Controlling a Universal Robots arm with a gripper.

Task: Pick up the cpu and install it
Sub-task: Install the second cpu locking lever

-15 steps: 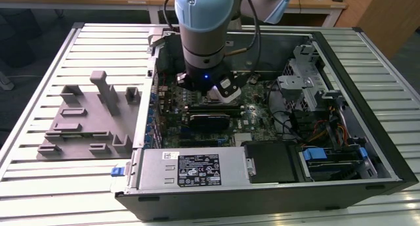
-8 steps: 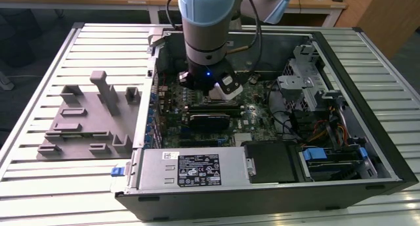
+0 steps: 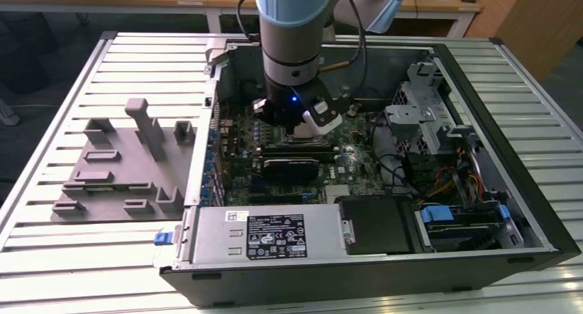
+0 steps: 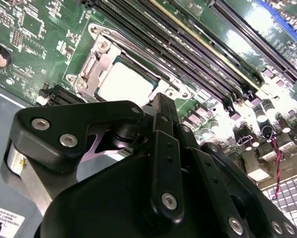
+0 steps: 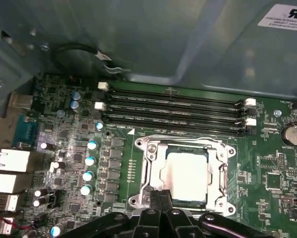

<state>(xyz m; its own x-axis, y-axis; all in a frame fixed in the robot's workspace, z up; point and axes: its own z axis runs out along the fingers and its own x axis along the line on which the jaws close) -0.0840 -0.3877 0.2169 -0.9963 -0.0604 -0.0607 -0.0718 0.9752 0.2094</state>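
The gripper [image 5: 161,198] is poised just over the socket [image 5: 185,171]; the jaws are together, with nothing between them. The cpu [image 5: 186,173], a flat square chip with a pale silvery top plate, is seated inside the socket's metal frame at lower centre of the first wrist view, on the green motherboard [image 5: 69,148] beside the memory slots [image 5: 173,106].
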